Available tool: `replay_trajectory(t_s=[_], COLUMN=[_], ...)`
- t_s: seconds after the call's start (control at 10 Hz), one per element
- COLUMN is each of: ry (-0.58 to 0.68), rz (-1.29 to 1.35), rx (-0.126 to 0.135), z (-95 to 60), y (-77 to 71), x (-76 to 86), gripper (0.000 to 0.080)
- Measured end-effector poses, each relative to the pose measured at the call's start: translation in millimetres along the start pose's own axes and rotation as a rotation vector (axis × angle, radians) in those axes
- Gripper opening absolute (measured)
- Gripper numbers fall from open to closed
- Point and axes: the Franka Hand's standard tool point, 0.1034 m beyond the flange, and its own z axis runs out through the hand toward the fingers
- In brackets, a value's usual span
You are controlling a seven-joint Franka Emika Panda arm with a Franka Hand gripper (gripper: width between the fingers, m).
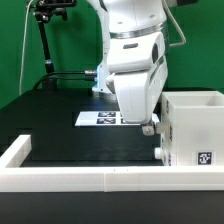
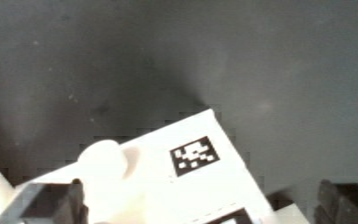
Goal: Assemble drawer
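Layout of the work surface. The tall housing (image 1: 195, 128) stood at the exterior view's right, on the table (image 1: 55, 125) and just behind the border wall (image 1: 60, 177), which ran along the near edge. The marker board (image 1: 100, 118) lay flat near the table's middle. The gripper (image 1: 150, 128) hung over the table beside the housing, on its left side in the exterior view.
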Motion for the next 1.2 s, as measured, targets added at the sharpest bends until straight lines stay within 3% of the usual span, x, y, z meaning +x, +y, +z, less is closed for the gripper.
replay_trajectory(t_s=[0.2, 0.4, 0.5, 1.2], ry=[-0.01, -0.023, -0.027, -0.026], rz=[0.006, 0.037, 0.047, 0.05], rx=[0.002, 0.007, 0.009, 0.014], z=[-10.2, -15.1, -12.3, -10.2], y=[0.7, -16.2, -25.4, -24.1], x=[-21.3, -54.1, -61.0, -60.5], gripper=[0.0649, 0.0649, 0.0649, 0.0649])
